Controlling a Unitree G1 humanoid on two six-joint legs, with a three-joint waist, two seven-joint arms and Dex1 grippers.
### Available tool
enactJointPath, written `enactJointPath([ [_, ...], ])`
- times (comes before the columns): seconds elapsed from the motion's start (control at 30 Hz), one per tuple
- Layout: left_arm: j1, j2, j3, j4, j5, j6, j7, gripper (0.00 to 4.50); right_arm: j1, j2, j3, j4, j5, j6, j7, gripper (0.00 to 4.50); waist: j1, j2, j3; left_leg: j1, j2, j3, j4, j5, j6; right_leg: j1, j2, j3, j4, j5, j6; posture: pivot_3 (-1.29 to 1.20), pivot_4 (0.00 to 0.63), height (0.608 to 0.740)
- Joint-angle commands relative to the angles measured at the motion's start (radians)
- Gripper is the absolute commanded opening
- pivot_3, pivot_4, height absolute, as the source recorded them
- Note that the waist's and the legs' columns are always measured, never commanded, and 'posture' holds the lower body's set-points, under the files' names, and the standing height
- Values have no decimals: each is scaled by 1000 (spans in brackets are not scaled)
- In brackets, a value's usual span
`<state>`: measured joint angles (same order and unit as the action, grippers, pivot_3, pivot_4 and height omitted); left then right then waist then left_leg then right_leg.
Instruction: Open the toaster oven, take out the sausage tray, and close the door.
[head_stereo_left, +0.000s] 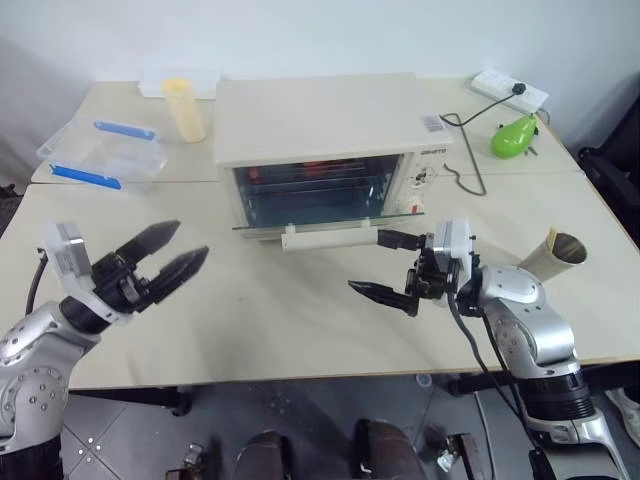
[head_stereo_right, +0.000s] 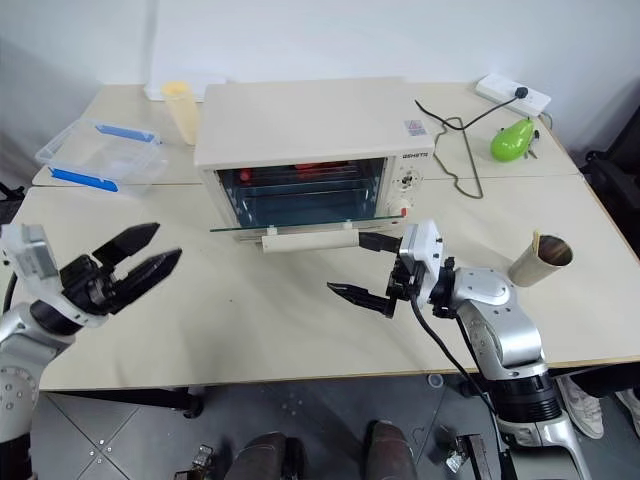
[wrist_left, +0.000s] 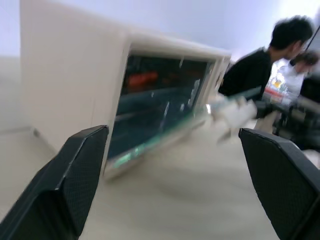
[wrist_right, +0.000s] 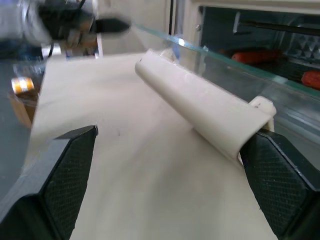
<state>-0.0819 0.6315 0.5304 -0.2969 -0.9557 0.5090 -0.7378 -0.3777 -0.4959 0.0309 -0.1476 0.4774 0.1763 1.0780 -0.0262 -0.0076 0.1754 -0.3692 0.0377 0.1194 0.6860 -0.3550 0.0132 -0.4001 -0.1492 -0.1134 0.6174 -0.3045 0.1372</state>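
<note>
The cream-white toaster oven (head_stereo_left: 320, 115) stands at the middle back of the table. Its glass door (head_stereo_left: 330, 222) hangs folded down about level, with the bar handle (head_stereo_left: 328, 238) toward me. Red sausages (wrist_right: 255, 55) lie inside the cavity; the sausage tray under them is hard to make out. My right gripper (head_stereo_left: 368, 263) is open at the handle's right end, one finger beside the bar and the other lower over the table. Nothing is between its fingers. My left gripper (head_stereo_left: 190, 240) is open and empty above the table, well left of the oven.
A clear box with blue clips (head_stereo_left: 100, 155) and a yellow cup (head_stereo_left: 185, 108) sit at the back left. A green pear-shaped object (head_stereo_left: 513, 135), a power strip (head_stereo_left: 508, 90) and its cable lie back right. A paper cup (head_stereo_left: 555, 252) stands at the right. A person (wrist_left: 255, 70) is beyond the table.
</note>
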Motion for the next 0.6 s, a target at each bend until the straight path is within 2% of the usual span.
enactJointPath([
  [0.03, -64, -5, -2, 35, -29, 2, -1, 3218, 5, -9, -2, -4, -30, -85, 26, 4500, 0, 0, 0, 0, 0, 0, 0, 0, 0, 0, 0, 0, 0, 0, 0, 0, 150, 740],
  [0.37, -272, -57, -205, 169, 132, -60, -37, 99, -9, 15, 6, 48, -72, -174, 14, 4500, 1, 0, 0, 0, -1, 0, 1, 0, 0, 1, 0, -1, 0, 0, 0, 0, 150, 740],
  [0.47, -328, -96, -274, 234, 234, -131, -33, 44, -2, 15, 6, 51, -98, -206, -2, 4500, 2, 0, 0, 0, -1, 0, 1, 0, 0, 1, 0, -2, 0, 0, 0, 0, 150, 740],
  [0.6, -337, -116, -337, 254, 267, -139, -91, 44, 32, -2, -4, 34, -106, -212, -7, 4500, 2, 0, 0, -1, -2, 1, 2, 0, 0, 1, 0, -2, 0, 0, 0, 0, 150, 740],
])
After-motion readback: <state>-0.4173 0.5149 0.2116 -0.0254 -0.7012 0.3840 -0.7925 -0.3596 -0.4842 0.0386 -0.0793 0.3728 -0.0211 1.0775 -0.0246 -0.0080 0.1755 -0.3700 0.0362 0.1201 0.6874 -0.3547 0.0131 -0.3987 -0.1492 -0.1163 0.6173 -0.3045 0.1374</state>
